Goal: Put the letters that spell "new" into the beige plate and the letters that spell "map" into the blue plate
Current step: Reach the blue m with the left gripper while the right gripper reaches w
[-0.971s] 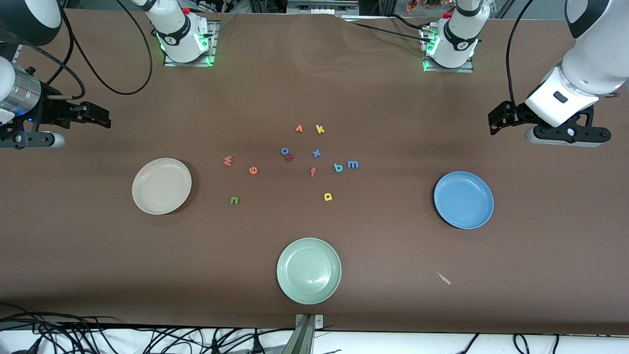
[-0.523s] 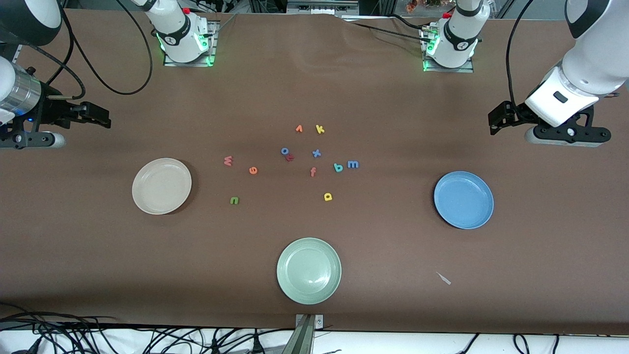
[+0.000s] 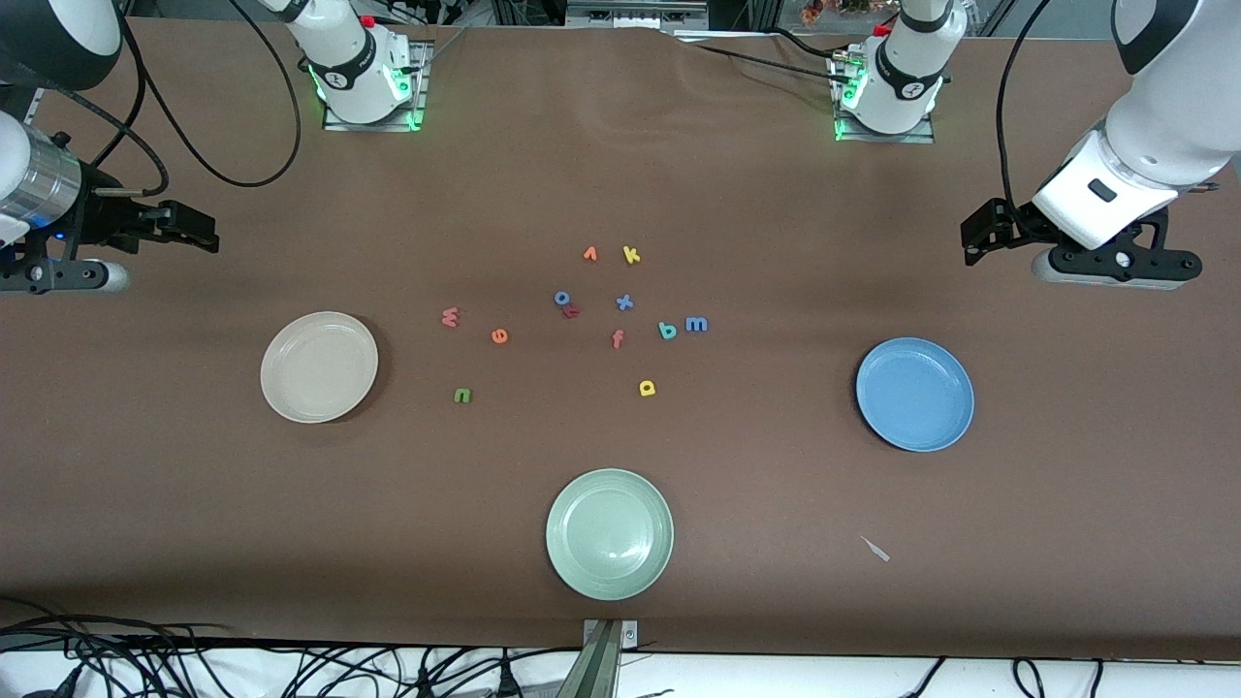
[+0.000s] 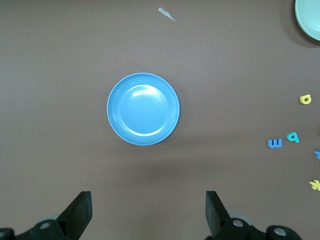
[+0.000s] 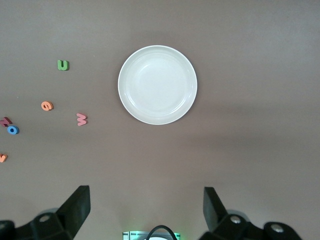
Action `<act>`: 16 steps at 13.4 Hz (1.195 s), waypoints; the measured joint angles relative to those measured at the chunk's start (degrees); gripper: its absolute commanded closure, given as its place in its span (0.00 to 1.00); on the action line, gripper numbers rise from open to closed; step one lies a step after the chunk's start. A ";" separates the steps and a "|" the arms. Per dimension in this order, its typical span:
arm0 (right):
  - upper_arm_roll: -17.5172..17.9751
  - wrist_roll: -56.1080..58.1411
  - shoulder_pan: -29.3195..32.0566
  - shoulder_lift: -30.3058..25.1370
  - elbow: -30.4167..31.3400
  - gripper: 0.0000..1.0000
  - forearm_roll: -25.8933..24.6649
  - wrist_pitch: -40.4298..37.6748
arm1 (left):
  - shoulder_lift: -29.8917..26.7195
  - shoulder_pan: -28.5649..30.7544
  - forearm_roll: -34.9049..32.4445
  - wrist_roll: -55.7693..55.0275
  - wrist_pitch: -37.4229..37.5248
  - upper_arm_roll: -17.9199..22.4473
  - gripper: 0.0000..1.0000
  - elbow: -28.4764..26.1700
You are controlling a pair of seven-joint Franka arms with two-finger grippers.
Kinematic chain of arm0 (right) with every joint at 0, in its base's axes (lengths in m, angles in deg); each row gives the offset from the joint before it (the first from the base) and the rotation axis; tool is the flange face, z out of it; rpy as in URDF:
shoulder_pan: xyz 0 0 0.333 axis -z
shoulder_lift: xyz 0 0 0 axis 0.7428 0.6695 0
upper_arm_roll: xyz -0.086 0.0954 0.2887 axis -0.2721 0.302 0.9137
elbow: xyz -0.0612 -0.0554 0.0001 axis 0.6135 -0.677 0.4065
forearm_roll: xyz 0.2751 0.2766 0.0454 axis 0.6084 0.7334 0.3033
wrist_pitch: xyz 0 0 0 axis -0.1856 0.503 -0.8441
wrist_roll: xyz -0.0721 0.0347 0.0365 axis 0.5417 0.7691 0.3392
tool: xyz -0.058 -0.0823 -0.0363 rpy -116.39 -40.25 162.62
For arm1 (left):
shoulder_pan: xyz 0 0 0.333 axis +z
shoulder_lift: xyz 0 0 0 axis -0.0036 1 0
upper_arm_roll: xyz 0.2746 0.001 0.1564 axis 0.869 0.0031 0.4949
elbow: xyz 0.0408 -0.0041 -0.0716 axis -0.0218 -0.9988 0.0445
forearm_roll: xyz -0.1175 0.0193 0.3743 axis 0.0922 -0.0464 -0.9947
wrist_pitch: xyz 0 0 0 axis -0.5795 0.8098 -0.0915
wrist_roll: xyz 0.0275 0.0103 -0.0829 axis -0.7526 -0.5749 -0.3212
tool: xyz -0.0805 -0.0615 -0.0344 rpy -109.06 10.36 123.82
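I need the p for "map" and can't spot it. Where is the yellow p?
In the front view the yellow p lies on the table, nearer the camera than the teal a and blue m, between the beige plate and blue plate.

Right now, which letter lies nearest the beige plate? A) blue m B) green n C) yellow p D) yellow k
B: the green n lies closest to the beige plate; the yellow p, blue m and yellow k all sit farther toward the left arm's end of the table.
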 measured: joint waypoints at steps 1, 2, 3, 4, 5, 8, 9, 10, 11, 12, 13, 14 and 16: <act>0.00 0.00 0.00 0.00 0.01 0.00 0.00 0.00 | 0.33 -0.27 0.00 0.02 0.00 -0.13 0.00 0.60; 0.00 0.00 0.00 0.00 0.01 0.00 0.00 0.00 | 0.81 -0.58 0.00 0.02 0.00 -0.29 0.00 1.15; 0.00 0.00 0.00 0.00 0.01 0.00 0.00 0.00 | 1.42 -1.01 0.00 0.02 0.00 -0.37 0.00 1.52; 0.00 0.00 0.00 0.00 0.02 0.00 0.00 0.00 | 2.11 -1.62 0.00 0.03 0.00 -0.46 0.00 1.74; 0.00 0.00 0.00 0.00 0.02 0.00 0.00 0.00 | 2.79 -2.39 0.00 0.03 0.00 -0.58 0.00 1.82; 0.00 0.00 0.00 0.02 0.08 0.00 0.00 0.00 | 4.70 -5.16 0.00 0.03 0.05 -0.72 0.00 1.92; 0.00 0.00 -0.01 0.08 0.09 0.00 0.01 0.00 | 5.45 -6.25 0.01 0.04 0.11 -0.74 0.00 1.93; 0.01 0.00 -0.02 0.13 0.09 0.00 0.02 0.03 | 6.46 -7.52 0.01 0.06 0.21 -0.74 0.00 1.93; 0.04 0.00 -0.06 0.22 0.09 0.00 0.04 0.06 | 7.80 -9.08 0.02 0.07 0.26 -0.78 0.00 1.92; 0.13 0.00 -0.16 0.37 0.09 0.00 0.05 0.10 | 9.34 -10.86 0.03 0.13 0.25 -0.83 0.00 1.92; 0.28 0.00 -0.28 0.60 0.09 0.00 0.06 0.21 | 11.10 -12.86 0.04 0.38 0.20 -0.89 0.00 1.92; 0.40 0.00 -0.51 0.91 0.10 0.00 0.06 0.44 | 12.99 -14.90 0.04 0.81 0.03 -0.96 0.00 1.94; 0.61 0.06 -1.02 1.96 0.10 0.00 0.06 0.89 | 17.00 -18.47 0.21 1.28 -2.09 -1.07 0.00 2.00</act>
